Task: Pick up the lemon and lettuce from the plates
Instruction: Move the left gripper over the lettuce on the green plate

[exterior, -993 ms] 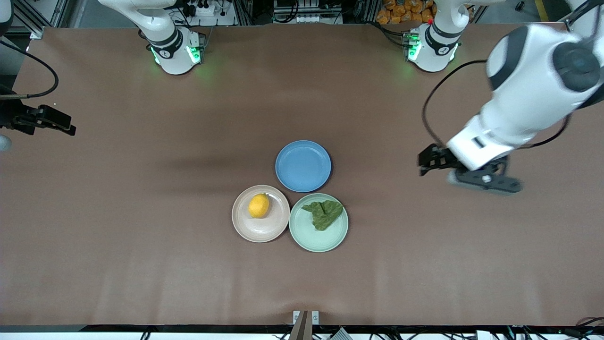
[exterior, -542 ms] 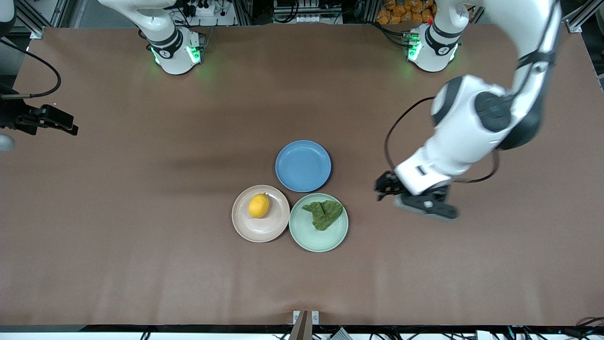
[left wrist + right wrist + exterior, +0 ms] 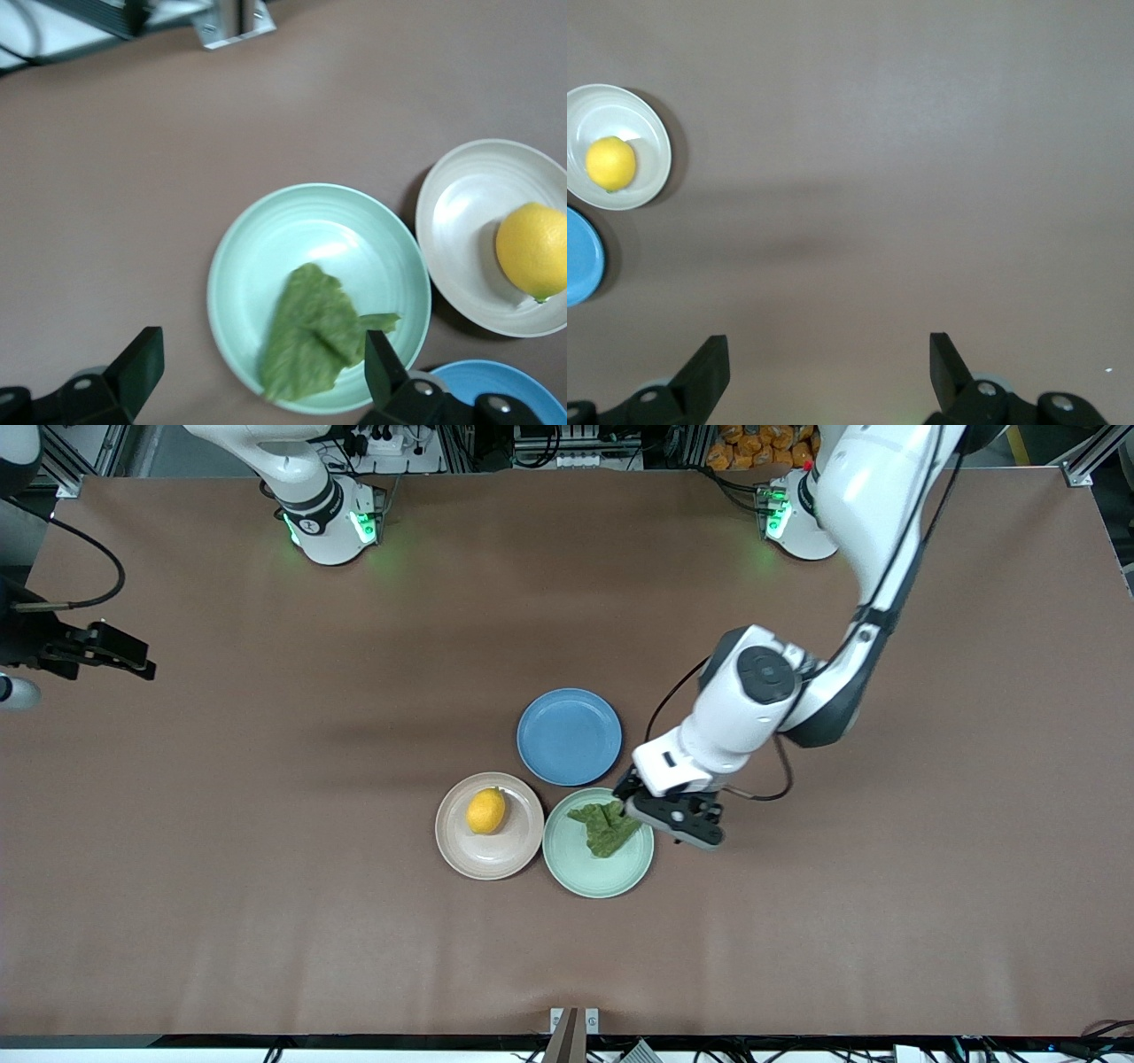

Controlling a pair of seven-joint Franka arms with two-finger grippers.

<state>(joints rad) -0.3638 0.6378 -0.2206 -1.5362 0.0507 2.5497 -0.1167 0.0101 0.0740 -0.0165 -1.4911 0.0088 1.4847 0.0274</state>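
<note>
The yellow lemon [image 3: 486, 810] lies on the pink-beige plate [image 3: 496, 856]. The dark green lettuce [image 3: 607, 828] lies on the mint green plate [image 3: 594, 872] beside it. My left gripper [image 3: 657, 809] hangs open and empty over the mint plate's edge, on the side toward the left arm's end. In the left wrist view its fingers [image 3: 142, 359] straddle the lettuce [image 3: 314, 332] and the plate rim [image 3: 232, 257] from above; the lemon [image 3: 533, 250] shows there too. My right gripper [image 3: 131, 662] waits open and empty over bare table at the right arm's end; its wrist view shows the lemon [image 3: 610, 164] far off.
An empty blue plate [image 3: 569, 736] lies close to both other plates, farther from the front camera. The brown table [image 3: 266, 868] is bare around the three plates. A small metal bracket [image 3: 573, 1020] sits at the table's near edge.
My left arm has swung in from the left arm's end of the table and down to the mint plate's edge by the lettuce. The right gripper has barely shifted.
</note>
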